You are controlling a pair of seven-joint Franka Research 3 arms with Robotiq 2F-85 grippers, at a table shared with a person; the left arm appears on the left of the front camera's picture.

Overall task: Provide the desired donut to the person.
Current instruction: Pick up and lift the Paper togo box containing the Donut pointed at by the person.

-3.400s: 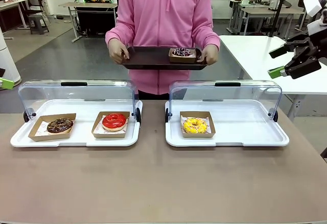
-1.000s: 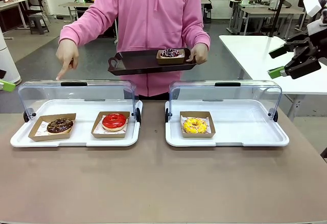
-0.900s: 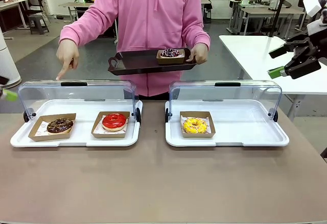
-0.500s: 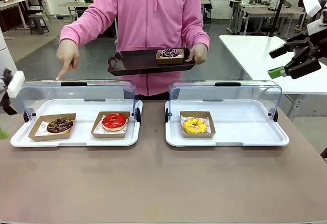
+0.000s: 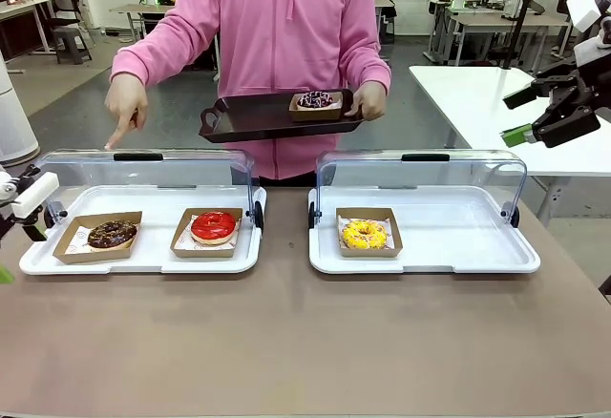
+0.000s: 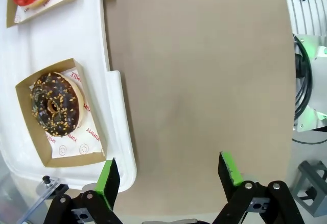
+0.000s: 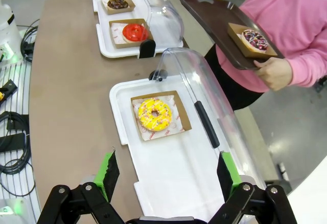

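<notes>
One hand (image 5: 124, 103) points, front view; left wrist view: sprinkled chocolate donut (image 6: 62, 115).

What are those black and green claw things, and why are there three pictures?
Those are grippers, the two-finger hands of two robot arms. One picture looks across the table at a person in pink. The other two come from cameras on the arms' wrists, looking past the left gripper and the right gripper. Both are open and hold nothing. On the table sit two white trays with clear lids open. The left tray has a chocolate donut and a red donut; the right tray has a yellow donut. The person holds a dark tray with a sprinkled donut and points a hand down toward the left tray.
</notes>
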